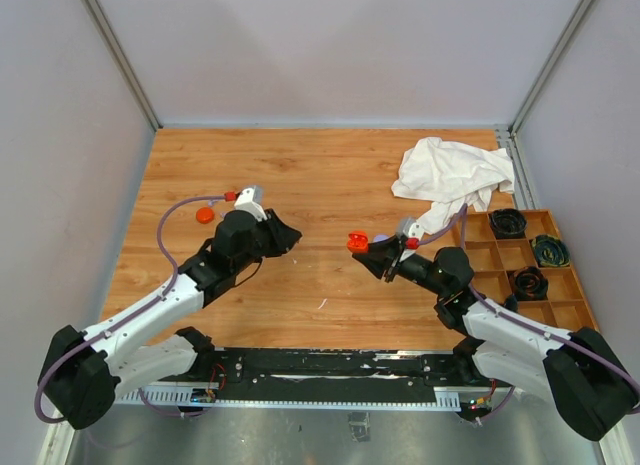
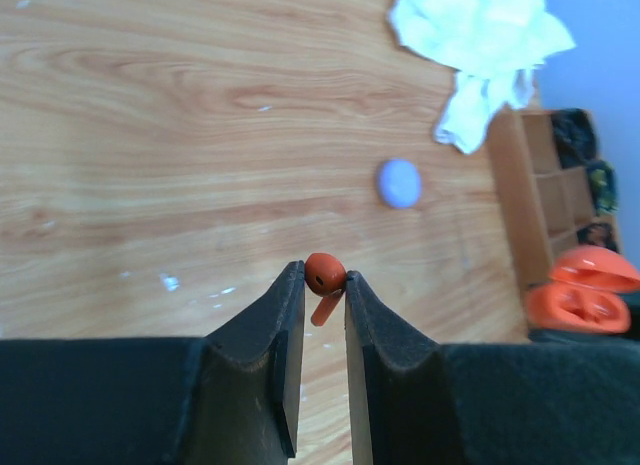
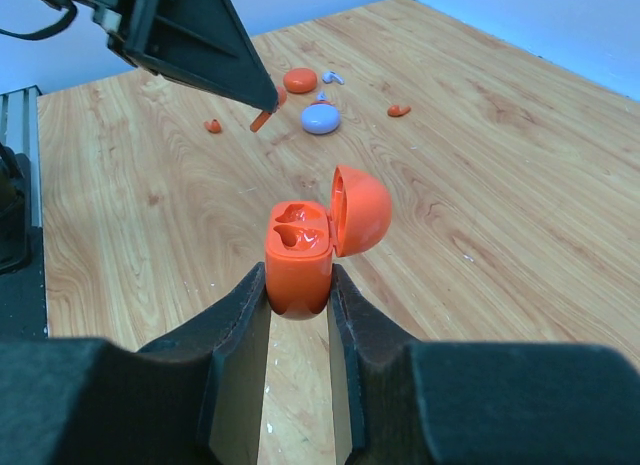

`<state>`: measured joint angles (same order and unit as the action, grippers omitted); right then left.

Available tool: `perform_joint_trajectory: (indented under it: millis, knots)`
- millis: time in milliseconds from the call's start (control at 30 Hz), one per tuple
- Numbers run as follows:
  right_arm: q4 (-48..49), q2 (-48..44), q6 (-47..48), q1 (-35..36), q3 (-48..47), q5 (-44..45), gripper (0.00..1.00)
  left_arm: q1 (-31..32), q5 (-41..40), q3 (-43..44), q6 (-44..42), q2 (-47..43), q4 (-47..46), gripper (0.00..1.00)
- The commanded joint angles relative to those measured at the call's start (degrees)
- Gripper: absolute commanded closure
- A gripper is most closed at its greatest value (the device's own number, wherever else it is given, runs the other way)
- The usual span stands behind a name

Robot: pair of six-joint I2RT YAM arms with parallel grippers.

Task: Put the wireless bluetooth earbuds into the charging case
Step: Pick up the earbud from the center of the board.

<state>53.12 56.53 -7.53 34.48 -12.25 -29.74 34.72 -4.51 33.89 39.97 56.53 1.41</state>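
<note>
The right jaws are clamped on the base of an orange-red case [image 3: 300,255], held clear of the worktop [image 1: 330,175] near its middle. The lid stands hinged open to one side, and both sockets face up, empty.

Left of the case, across a short bare gap, the left jaws pinch an orange-red earbud [image 2: 324,275] between their tips. Its round head shows above them and its stem angles down between them.

A lavender disc [image 2: 400,183] lies on the wood near the case. Well left of the case, past the left arm, sit an orange-red disc [image 1: 205,214] and a few tiny loose pieces.

Behind and right of the case, a white cloth [image 1: 450,175] droops over the far edge of a tray [image 1: 580,310] that hugs the worktop's right edge. Bare wood runs from the case to the back edge.
</note>
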Motion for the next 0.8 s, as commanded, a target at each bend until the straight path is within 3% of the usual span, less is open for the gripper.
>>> perform_joint_trajectory:
  millis: [0, 400, 767]
  knots:
    - [4.04, -0.27, 1.28, 1.45, 1.20, 2.31, 0.93, 5.34, -3.18, -0.55, 0.56, -1.44, -10.67, 0.80]
    - [15.54, 0.31, 1.28, 1.52, 4.10, 3.29, 0.92, 16.40, -8.99, 1.16, -4.68, -1.19, -22.92, 0.80]
    - [17.80, -1.03, 1.11, 1.56, 2.48, 3.83, 0.92, 20.73, -7.71, -0.74, -9.24, -2.31, -36.91, 0.80]
